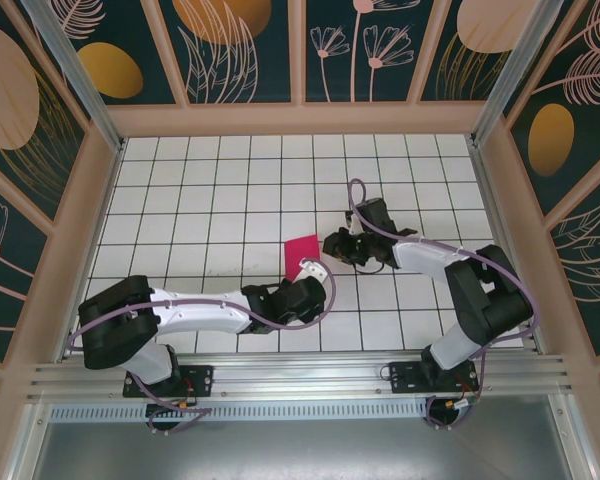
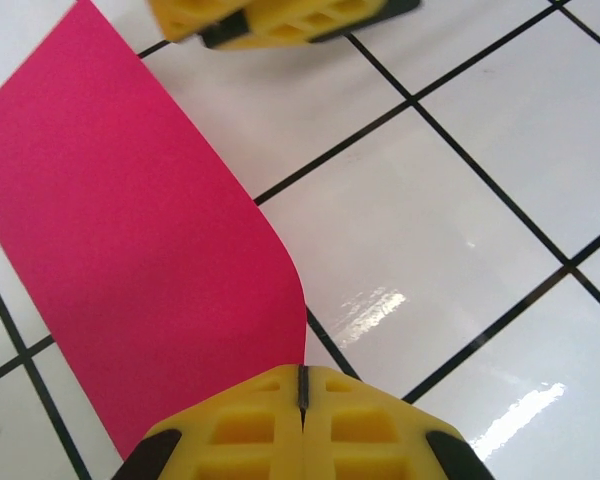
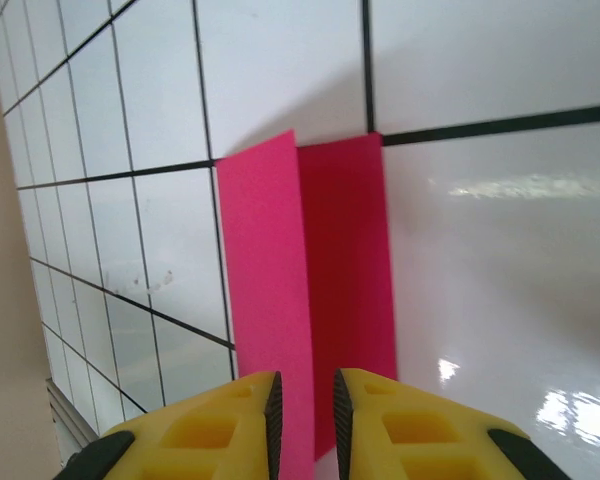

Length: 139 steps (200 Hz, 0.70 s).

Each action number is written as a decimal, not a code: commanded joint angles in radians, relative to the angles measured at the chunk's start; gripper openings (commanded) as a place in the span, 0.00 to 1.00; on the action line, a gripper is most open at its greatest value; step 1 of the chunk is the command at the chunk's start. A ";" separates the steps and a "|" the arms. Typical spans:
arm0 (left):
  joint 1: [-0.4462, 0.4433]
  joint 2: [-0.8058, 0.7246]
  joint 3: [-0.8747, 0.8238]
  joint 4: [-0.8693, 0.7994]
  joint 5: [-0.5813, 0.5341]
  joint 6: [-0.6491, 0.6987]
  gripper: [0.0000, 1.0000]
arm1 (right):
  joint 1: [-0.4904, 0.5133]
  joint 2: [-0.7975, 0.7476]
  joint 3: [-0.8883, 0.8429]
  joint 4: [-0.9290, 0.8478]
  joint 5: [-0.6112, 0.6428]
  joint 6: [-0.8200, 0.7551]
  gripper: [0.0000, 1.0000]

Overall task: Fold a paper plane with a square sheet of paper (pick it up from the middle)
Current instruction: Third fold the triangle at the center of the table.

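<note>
White glossy tiled tabletop (image 1: pixel 200 200) with black grid lines, boxed in by beige walls (image 1: pixel 92 220). There is wide open tile to the left and toward the far wall. The square sheet of paper (image 1: pixel 300 250), thin matte magenta, lies mid-tabletop between the two arms. It is folded along a crease with one flap standing. The left fingers (image 2: pixel 240 430), yellow and ribbed, are pressed together on its curled near edge. The right fingers (image 3: pixel 210 430) are nearly closed, with the fold at its right end in a narrow gap.
</note>
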 commanded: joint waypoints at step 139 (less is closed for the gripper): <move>0.019 -0.023 -0.012 0.014 0.043 -0.016 0.00 | 0.079 0.236 0.221 -0.088 -0.061 -0.173 0.19</move>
